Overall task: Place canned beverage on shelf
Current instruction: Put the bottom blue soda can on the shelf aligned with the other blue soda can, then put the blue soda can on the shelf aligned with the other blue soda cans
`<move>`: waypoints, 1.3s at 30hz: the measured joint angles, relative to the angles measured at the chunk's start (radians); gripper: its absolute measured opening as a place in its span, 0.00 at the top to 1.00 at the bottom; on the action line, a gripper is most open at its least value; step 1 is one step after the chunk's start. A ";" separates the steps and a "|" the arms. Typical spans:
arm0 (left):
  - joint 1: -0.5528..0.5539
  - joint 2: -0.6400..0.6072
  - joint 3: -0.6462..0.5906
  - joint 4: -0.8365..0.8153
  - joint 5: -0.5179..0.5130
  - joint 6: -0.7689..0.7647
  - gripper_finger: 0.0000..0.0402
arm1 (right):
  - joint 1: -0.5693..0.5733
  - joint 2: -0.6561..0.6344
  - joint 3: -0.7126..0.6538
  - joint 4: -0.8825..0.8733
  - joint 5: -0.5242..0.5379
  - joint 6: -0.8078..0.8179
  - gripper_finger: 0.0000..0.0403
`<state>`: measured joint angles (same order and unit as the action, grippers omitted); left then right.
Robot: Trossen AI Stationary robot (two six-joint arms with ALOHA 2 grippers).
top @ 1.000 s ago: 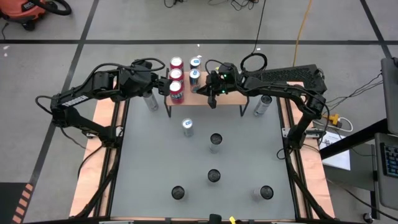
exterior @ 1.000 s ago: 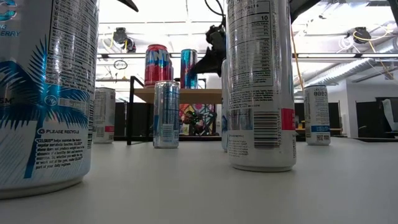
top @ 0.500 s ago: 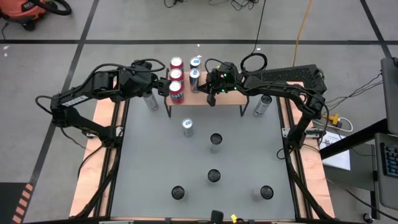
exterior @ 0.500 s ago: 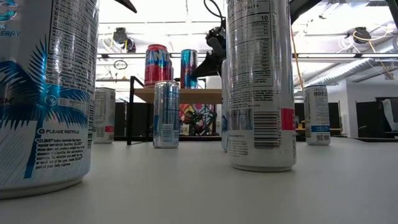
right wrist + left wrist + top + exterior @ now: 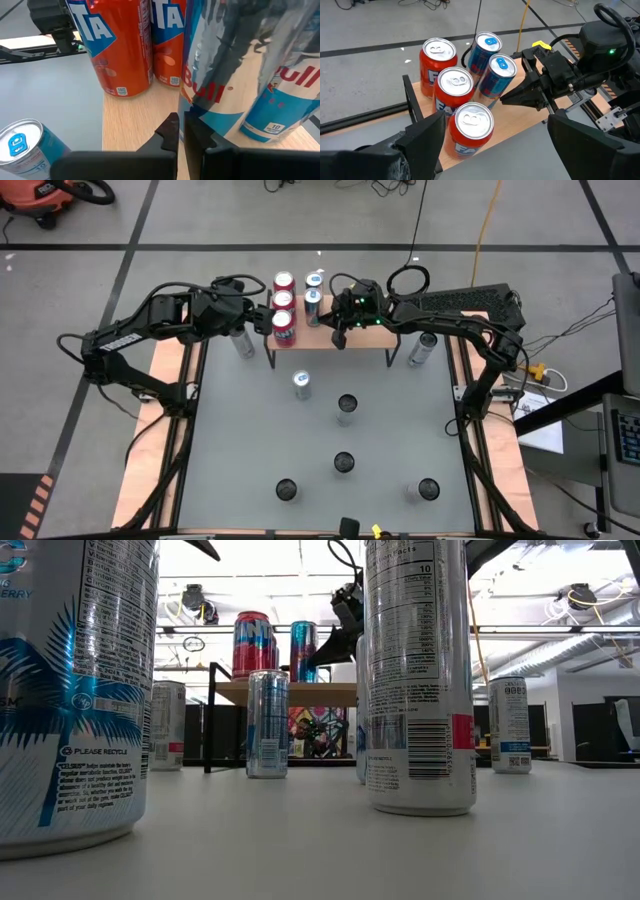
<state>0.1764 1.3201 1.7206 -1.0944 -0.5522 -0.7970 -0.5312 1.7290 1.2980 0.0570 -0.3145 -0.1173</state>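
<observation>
The shelf [image 5: 362,330], a wooden top on black legs, stands at the table's far middle. Three red cans [image 5: 470,127] and two blue cans [image 5: 485,50] stand upright on its left half. My right gripper [image 5: 502,98] is shut, and its tips are at the side of the nearer blue can [image 5: 496,75]. My left gripper [image 5: 497,122] is open just left of the shelf. It faces the red cans, and nothing is between its fingers. My right gripper meets the nearer blue can's side wall [image 5: 200,107], low down, with the tips of its shut fingers [image 5: 172,127]. It comes from the table's right, slanting a little downward. The can stands upright with its base on the shelf top.
Several loose cans stand on the grey table: one in front of the shelf [image 5: 301,383], others toward the near edge [image 5: 343,463], and one beside each end of the shelf [image 5: 424,348]. The shelf's right half [image 5: 375,332] is bare wood.
My right gripper has swung a little at the wrist while staying shut beside the blue can. The cans on the shelf stand where they were.
</observation>
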 joint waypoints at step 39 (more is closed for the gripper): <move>-0.414 -0.222 -0.407 0.194 0.248 0.013 0.31 | 0.356 0.021 0.339 -0.483 0.214 0.238 0.79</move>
<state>-0.2371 1.0979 1.3136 -0.9008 -0.3044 -0.7837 -0.1753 1.7499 1.6373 -0.4263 -0.1007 0.1204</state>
